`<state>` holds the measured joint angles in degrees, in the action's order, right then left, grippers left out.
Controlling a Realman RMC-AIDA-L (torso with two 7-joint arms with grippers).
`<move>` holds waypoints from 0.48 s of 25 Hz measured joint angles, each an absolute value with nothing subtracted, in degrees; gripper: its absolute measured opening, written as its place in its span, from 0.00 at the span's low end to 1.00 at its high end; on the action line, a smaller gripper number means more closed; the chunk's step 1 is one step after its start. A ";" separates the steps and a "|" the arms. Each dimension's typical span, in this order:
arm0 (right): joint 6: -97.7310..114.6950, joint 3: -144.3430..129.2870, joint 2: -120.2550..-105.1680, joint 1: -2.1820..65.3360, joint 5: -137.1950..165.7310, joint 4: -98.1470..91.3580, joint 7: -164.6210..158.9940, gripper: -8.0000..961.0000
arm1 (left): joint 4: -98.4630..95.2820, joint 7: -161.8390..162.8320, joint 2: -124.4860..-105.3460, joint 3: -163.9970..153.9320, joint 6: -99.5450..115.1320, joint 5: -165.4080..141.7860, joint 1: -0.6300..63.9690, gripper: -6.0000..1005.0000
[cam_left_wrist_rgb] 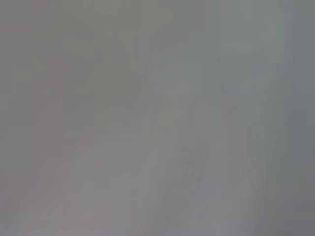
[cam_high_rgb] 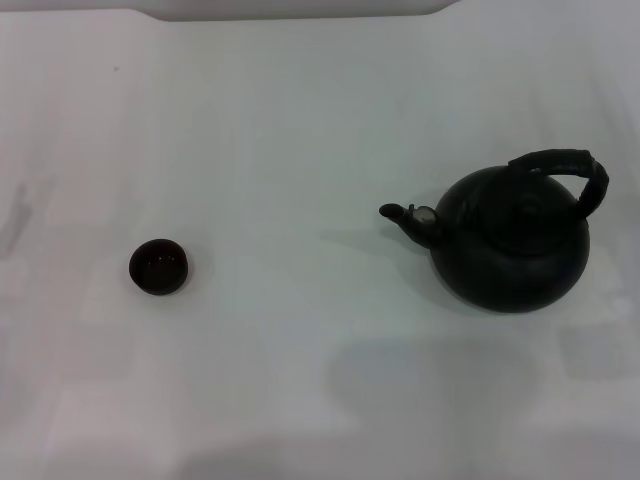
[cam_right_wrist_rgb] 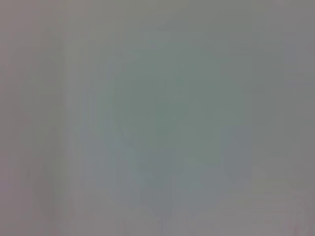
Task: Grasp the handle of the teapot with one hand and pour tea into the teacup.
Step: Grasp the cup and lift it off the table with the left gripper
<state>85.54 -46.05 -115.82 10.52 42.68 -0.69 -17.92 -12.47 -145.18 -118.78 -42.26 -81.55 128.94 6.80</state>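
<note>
Teapot (cam_high_rgb: 510, 245) sits upright on the white table (cam_high_rgb: 300, 120), robot's right side, spout (cam_high_rgb: 405, 216) w/ grey collar pointing toward the teacup (cam_high_rgb: 158, 267). Handle (cam_high_rgb: 565, 170) arches over the pot's top, nothing on it. Teacup stands well apart on the left, reddish-brown inside, probably empty. Neither gripper shows in any view; wrist cams give only plain grey, so can't tell finger state.
</note>
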 joint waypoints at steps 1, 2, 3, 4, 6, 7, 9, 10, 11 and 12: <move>85.54 -46.05 -115.82 10.52 42.68 -0.69 -17.91 0.91 | -12.42 -144.93 -118.80 -42.34 -81.88 128.95 6.78 0.89; 85.67 -46.05 -115.83 10.53 42.65 -0.68 -18.08 0.91 | -12.41 -144.86 -118.80 -42.40 -81.97 128.92 6.78 0.89; 85.81 -46.04 -115.84 10.58 42.64 -0.68 -18.12 0.91 | -12.40 -144.78 -118.81 -42.48 -82.10 128.86 6.78 0.89; 85.96 -45.99 -115.84 10.67 42.63 -0.67 -18.14 0.91 | -12.39 -144.83 -118.84 -42.49 -82.26 128.80 6.77 0.89; 85.99 -45.96 -115.84 10.79 42.60 -0.67 -18.16 0.91 | -12.39 -145.00 -118.88 -42.46 -82.40 128.78 6.82 0.89; 85.99 -45.96 -115.84 10.84 42.59 -0.67 -18.16 0.91 | -12.39 -145.07 -118.90 -42.40 -82.40 128.78 6.87 0.89; 85.64 -45.99 -115.84 10.93 42.59 -0.68 -18.17 0.91 | -12.39 -145.22 -118.92 -42.42 -82.34 128.75 7.02 0.89; 85.43 -45.98 -115.84 10.96 42.59 -0.62 -18.17 0.91 | -12.39 -145.50 -118.92 -42.44 -82.27 128.75 7.04 0.89; 85.25 -45.90 -115.84 11.00 42.59 -0.49 -18.18 0.91 | -12.29 -146.00 -118.93 -42.42 -82.23 128.77 7.05 0.89; 85.14 -45.82 -115.84 11.02 42.58 -0.34 -18.18 0.91 | -12.15 -146.50 -118.98 -42.38 -82.27 128.84 7.03 0.89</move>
<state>85.14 -45.82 -115.84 11.02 42.58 -0.34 -18.18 -12.15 -146.50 -118.98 -42.38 -82.27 128.84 7.03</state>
